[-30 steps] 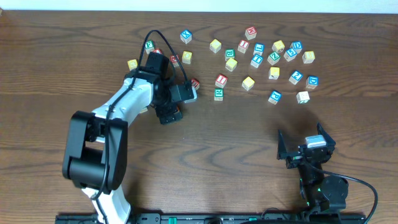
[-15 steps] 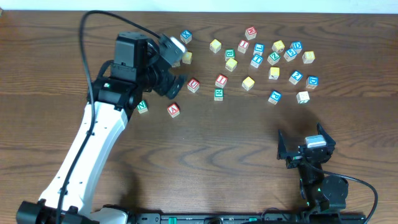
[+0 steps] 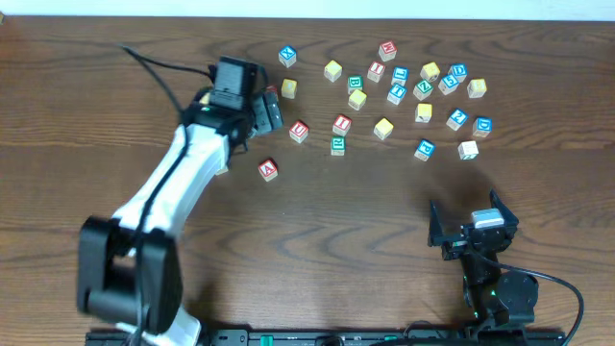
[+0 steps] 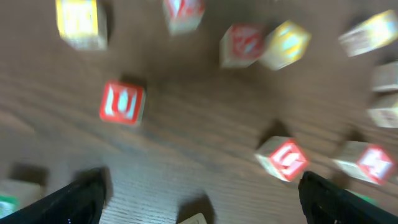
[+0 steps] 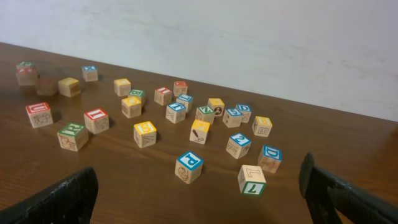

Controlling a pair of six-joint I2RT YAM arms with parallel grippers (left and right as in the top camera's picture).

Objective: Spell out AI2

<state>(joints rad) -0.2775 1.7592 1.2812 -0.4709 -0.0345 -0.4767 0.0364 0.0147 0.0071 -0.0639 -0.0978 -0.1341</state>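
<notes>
- Dark wooden table carries scattered letter blocks; the red A block sits alone below them.
- Our left gripper hovers near the red U block, fingers spread and empty; the right gripper rests spread too.
- We judge the red I block comes next: straddle it squarely, clear of neighbours, then set it just beside A.
</notes>
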